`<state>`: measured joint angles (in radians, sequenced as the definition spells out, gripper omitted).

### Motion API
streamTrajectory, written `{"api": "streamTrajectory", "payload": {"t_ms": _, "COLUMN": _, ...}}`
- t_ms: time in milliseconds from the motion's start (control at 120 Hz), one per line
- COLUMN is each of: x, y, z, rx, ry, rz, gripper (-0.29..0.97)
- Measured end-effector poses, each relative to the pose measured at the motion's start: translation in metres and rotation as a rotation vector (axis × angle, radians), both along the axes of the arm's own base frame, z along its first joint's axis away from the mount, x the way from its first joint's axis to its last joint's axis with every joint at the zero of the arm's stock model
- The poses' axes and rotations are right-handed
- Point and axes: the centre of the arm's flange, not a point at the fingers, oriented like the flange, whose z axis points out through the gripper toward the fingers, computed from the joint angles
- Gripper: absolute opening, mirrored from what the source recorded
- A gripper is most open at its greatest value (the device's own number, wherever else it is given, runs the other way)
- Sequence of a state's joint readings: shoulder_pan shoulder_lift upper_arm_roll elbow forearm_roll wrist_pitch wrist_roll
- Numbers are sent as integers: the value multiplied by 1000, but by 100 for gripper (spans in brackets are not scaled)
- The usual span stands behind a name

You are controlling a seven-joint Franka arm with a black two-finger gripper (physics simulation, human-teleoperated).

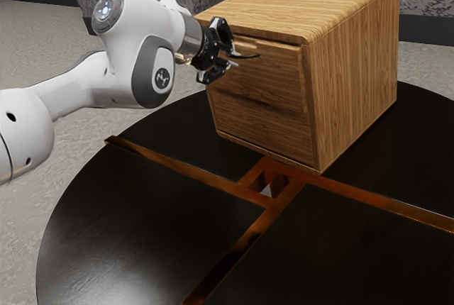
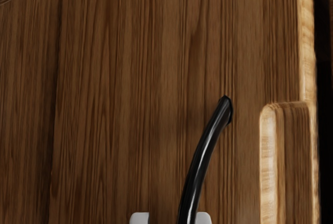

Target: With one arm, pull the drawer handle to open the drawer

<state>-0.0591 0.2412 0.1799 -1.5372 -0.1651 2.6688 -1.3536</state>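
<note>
A wooden cabinet point(image 1: 355, 71) stands on a dark round table point(image 1: 142, 234). Its top drawer front point(image 1: 266, 74) carries a thin black curved handle point(image 1: 246, 55). The drawer front seems to stand slightly proud of the lower drawer front point(image 1: 262, 124). My black gripper point(image 1: 227, 53) is at the handle, fingers spread above and below it, open. In the wrist view the handle point(image 2: 205, 156) runs down the wood grain and passes between my two pale fingertips point(image 2: 140, 218). It lies close to one pad, with bare wood showing beside the other.
The table has copper-coloured inlay strips point(image 1: 269, 184) that cross in front of the cabinet. Grey carpet point(image 1: 42, 35) lies behind my arm, and a dark wall runs behind the cabinet.
</note>
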Motion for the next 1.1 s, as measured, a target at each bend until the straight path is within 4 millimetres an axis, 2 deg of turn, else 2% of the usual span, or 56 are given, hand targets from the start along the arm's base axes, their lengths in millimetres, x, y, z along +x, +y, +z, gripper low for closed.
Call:
{"api": "streamTrajectory", "payload": {"t_ms": 250, "x": -10, "y": -2, "z": 2, "rx": -11, "ry": 7, "rz": -2, "gripper": -10}}
{"api": "streamTrajectory", "payload": {"t_ms": 417, "x": -33, "y": 0, "z": 3, "rx": -26, "ry": 22, "rz": 2, "gripper": -10}}
{"api": "streamTrajectory", "payload": {"t_ms": 625, "x": -71, "y": 4, "z": 8, "rx": -44, "ry": 25, "rz": 6, "gripper": -10}}
{"api": "streamTrajectory", "payload": {"t_ms": 1100, "x": -125, "y": 8, "z": 4, "rx": -66, "ry": 14, "rz": 12, "gripper": -10}}
